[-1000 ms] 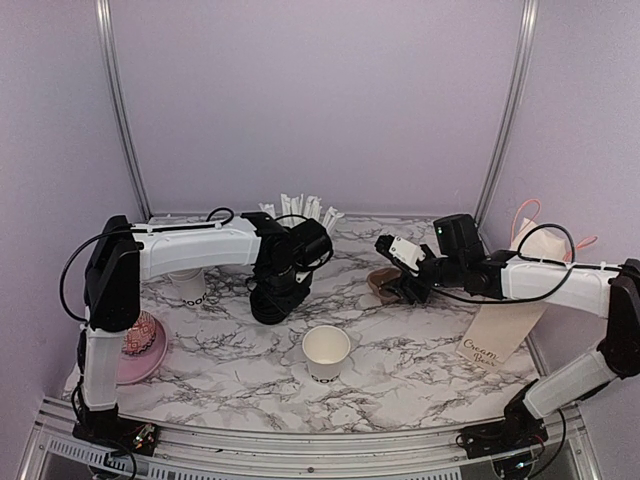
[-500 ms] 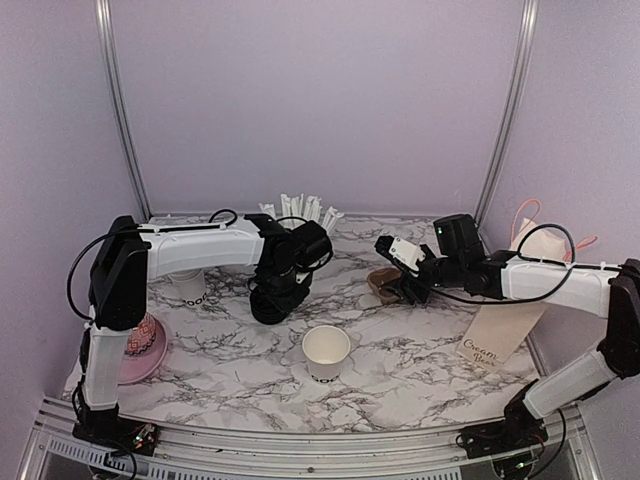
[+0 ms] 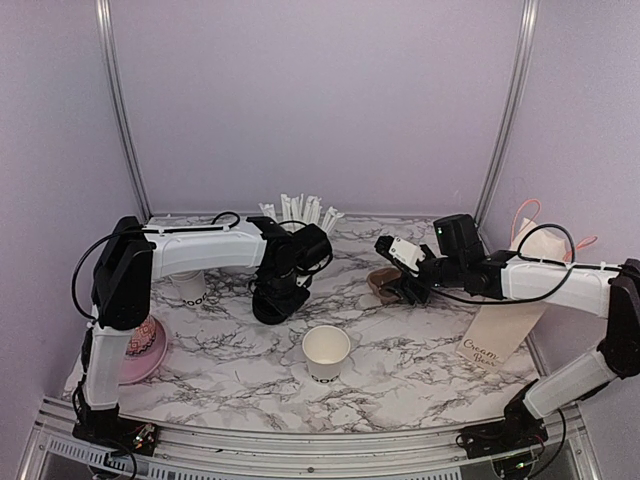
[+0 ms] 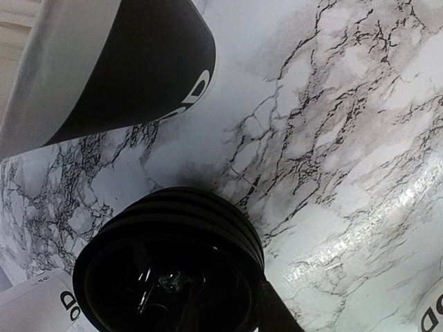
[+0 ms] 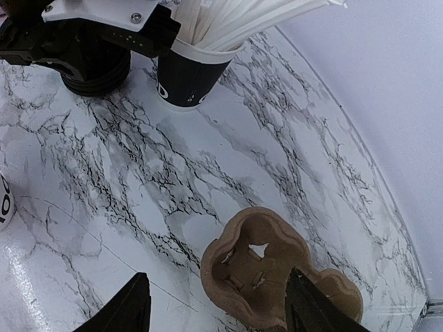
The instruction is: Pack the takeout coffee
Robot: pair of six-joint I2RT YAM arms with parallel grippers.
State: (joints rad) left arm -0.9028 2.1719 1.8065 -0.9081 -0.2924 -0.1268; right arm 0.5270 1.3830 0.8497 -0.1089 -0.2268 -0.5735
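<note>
The takeout coffee is out of view; only lidless white cups and a black cup of straws show. My left gripper (image 3: 273, 297) reaches down onto a stack of black lids (image 3: 268, 309), which fills the lower left of the left wrist view (image 4: 173, 270). One finger (image 4: 277, 315) presses against the stack's rim and the other is hidden behind it, and the gripper is part open, still closing on the lids. An open white cup (image 3: 326, 351) stands in front of the stack. My right gripper (image 5: 225, 308) is open, its fingers above a brown pulp cup carrier (image 5: 256, 273) lying on the marble.
A black cup of white straws (image 3: 305, 222) stands at the back, close behind the lids. Another white cup (image 3: 190, 287) sits behind the left arm. A pink dish (image 3: 146, 347) is at the left edge, and a paper bag (image 3: 505, 335) stands at the right.
My left gripper's jaws have narrowed onto the lid stack and its wrist has shifted slightly. The right arm has not moved.
</note>
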